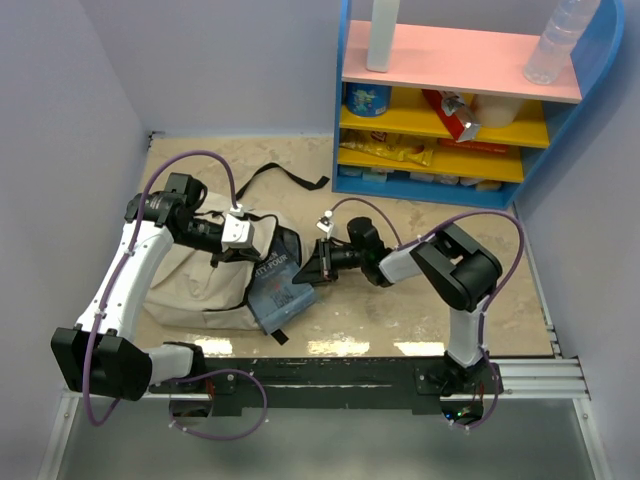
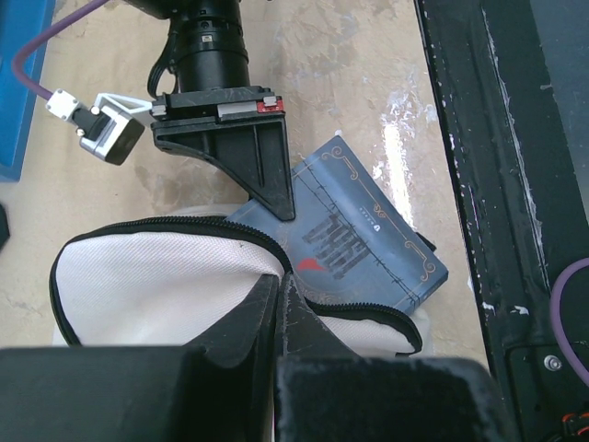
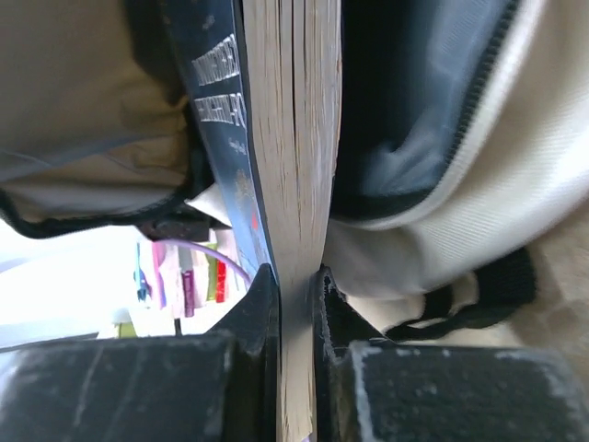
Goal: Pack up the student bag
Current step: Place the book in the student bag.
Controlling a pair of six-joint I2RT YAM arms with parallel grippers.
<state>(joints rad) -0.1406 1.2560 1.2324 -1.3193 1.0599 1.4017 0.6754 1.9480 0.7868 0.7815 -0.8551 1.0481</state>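
lying left of the right gripper (image 1: 308, 266), the student bag (image 1: 200, 285) gapes open. that gripper clamps a blue book (image 1: 279, 291); the left gripper (image 2: 280, 296) pinches the bag's rim.

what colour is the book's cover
The book cover is dark blue with gold border lines, clearest in the left wrist view.

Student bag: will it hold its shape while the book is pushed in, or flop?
Likely floppy: the student bag lies slumped and creased. Its mouth probably gapes only because the left fingers pinch its rim. Being soft, it might slide when the book pushes.
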